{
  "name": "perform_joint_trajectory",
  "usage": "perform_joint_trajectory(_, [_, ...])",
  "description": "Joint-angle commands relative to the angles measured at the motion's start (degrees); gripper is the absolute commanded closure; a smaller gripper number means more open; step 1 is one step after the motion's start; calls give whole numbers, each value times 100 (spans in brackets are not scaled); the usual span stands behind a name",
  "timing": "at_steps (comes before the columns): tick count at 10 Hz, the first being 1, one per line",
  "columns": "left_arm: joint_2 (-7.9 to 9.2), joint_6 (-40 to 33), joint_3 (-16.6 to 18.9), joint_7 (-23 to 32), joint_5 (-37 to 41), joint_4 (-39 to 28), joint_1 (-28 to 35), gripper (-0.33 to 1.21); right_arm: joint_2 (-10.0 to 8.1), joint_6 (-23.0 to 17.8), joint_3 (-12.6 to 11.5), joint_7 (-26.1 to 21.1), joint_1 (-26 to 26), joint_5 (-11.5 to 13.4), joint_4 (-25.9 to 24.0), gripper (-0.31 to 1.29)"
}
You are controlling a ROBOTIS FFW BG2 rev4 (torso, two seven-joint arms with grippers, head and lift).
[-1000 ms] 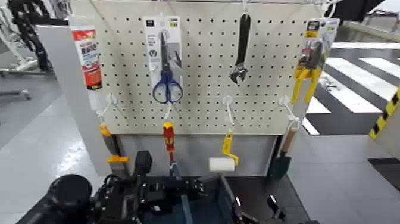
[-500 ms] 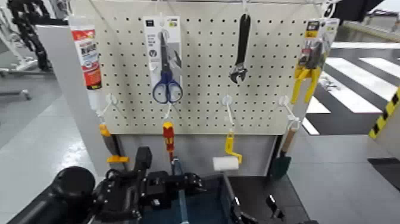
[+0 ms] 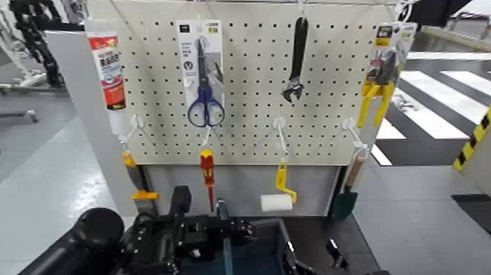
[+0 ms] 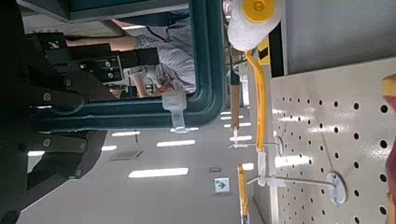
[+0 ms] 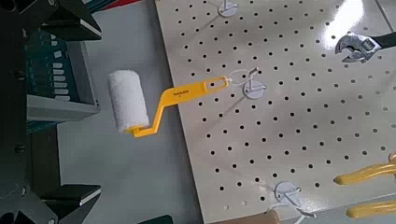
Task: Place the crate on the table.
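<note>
The dark teal crate (image 3: 252, 247) with its thin raised handle is at the bottom centre of the head view, between both arms just in front of the table's cream pegboard (image 3: 248, 132). My left gripper (image 3: 204, 238) is shut on the crate's handle; the left wrist view shows the teal handle (image 4: 207, 65) against my left gripper (image 4: 65, 117). My right gripper (image 3: 332, 257) is at the crate's right side, and the right wrist view shows the crate wall (image 5: 56, 65) between its dark fingers (image 5: 56, 14). The black table top (image 3: 316, 230) shows to the right of the crate.
Tools hang on the pegboard: scissors (image 3: 204, 73), a wrench (image 3: 296, 58), yellow pliers (image 3: 380, 73), a sealant tube (image 3: 108, 69), a red screwdriver (image 3: 207, 168) and a paint roller (image 3: 274, 202) low, just behind the crate. Grey side panels flank the board.
My left arm and the crate have shifted a little to the right. The right arm has barely moved.
</note>
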Motion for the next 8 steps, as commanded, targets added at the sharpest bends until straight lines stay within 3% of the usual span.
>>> perform_joint_trajectory(1, [-21,-116,10,-9,0,34,34,68,0,-9,-9,0,9,-10,-9,14])
perform_joint_trajectory(2, [-30,-160,27,-1,-17,26,34,46,0,-9,-18,0,18,-18,-9,14])
perform_joint_trajectory(4, [-56,-265,115,17,-149,-159,96,29,0,0,-18,-9,27,-18,-9,14])
perform_joint_trajectory(6, [-83,-292,212,43,-184,-405,201,27,0,0,-18,-9,27,-27,-18,14])
perform_joint_trajectory(8, [-162,-204,766,474,-387,-959,562,27,-9,18,-26,-9,35,-27,-35,14])
